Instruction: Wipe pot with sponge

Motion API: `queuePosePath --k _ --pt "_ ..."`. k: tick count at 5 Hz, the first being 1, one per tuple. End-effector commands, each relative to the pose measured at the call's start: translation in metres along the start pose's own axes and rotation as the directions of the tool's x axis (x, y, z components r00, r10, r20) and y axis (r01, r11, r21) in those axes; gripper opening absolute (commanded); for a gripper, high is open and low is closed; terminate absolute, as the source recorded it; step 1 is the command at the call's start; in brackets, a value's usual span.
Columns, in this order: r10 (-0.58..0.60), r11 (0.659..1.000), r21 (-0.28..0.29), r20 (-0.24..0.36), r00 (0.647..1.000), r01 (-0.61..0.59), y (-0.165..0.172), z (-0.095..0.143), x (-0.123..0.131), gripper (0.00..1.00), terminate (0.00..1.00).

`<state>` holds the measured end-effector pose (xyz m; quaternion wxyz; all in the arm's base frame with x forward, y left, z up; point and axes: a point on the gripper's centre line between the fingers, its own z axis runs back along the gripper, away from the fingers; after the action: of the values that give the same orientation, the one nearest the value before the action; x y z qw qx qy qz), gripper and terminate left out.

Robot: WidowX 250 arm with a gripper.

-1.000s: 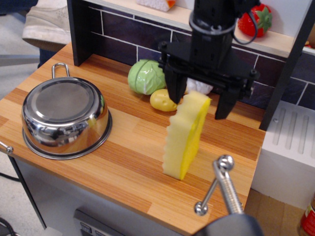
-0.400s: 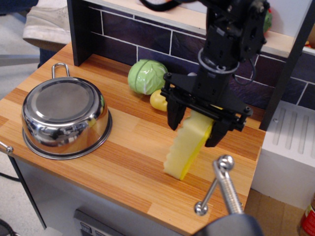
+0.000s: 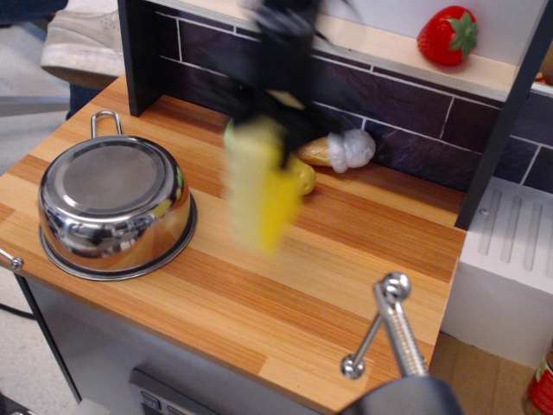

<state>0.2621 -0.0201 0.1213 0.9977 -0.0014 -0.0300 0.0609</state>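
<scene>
The steel pot sits upside down at the left of the wooden counter, its flat base up and its wire loop handle pointing back. My gripper is a dark motion-blurred shape above the counter's middle, to the right of the pot. The yellow sponge hangs upright from it, blurred and lifted off the wood, apart from the pot. The jaws seem shut on the sponge's top, though blur hides the fingertips.
A small yellow potato lies behind the sponge; the green cabbage is mostly hidden by it. A tan and white piece lies by the tiled back wall. A strawberry sits on the shelf. A metal lever stands at the front right.
The gripper closed on the standing sponge, lifted it off the counter and swung it left toward the pot. The pot has not moved.
</scene>
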Motion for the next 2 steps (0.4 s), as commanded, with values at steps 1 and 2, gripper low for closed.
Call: queuePosePath --k 1,2 --pt "0.081 0.992 -0.105 0.059 0.995 -0.074 0.077 0.039 -0.002 0.00 0.00" --pt "0.097 0.991 -0.097 0.033 0.995 -0.094 0.101 0.023 -0.004 0.00 0.00"
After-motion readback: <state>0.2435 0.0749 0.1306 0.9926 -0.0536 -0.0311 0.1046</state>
